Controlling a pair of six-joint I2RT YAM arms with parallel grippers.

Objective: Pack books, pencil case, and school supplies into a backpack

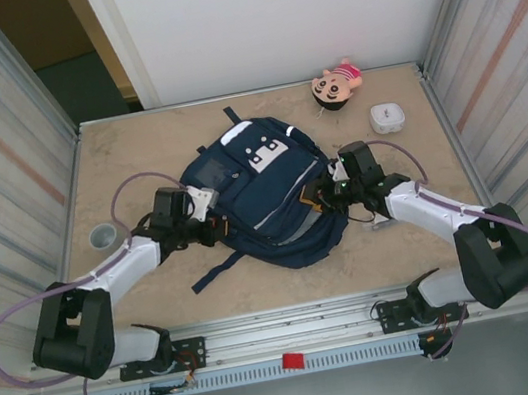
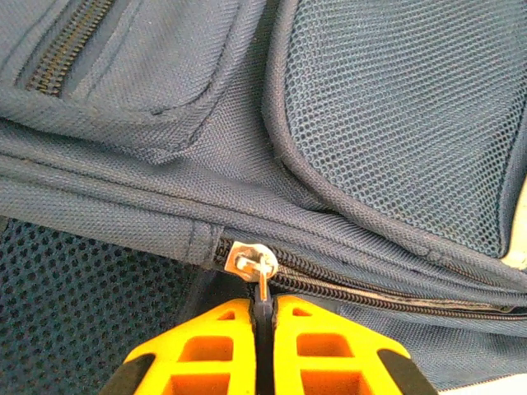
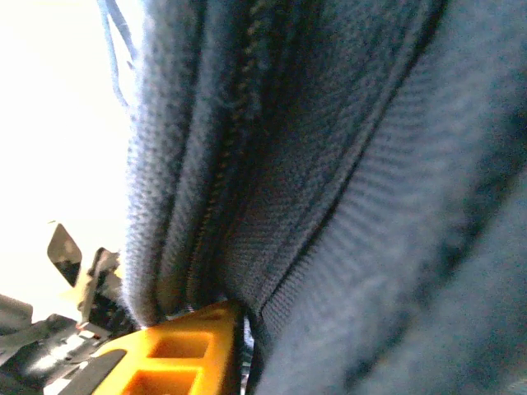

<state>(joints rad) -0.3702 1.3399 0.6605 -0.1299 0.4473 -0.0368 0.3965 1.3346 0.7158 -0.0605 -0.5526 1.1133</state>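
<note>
The navy backpack [image 1: 263, 192] lies flat in the middle of the table [image 1: 136, 158], its white patches and grey panel facing up, and a strap [image 1: 212, 272] trails off its near left corner. What it holds inside is hidden from us.

Our left hand [image 1: 212, 228] sits against the bag's left edge. From the left wrist we see its orange fingers [image 2: 206, 350] pressed tight together with a zip's pull tab [image 2: 263, 288] pinched between them, just below the metal slider [image 2: 249, 262]. Most of the tab is swallowed by the fingers, and only a thin sliver shows. The zip teeth [image 2: 387, 298] run off to the right in two parted rows.

Our right hand [image 1: 328, 193] is against the bag's right edge. Its wrist view is blurred dark fabric at very close range, with a zip line running down a fold. One orange finger [image 3: 177, 358] enters at the bottom, cut off by the frame and touching the cloth. This hand is narrow, but we cannot tell whether it is gripping anything.

At the far right of the table, well apart from the bag, lie a pink plush doll [image 1: 336, 81] and a white rounded box [image 1: 387, 117].
</note>
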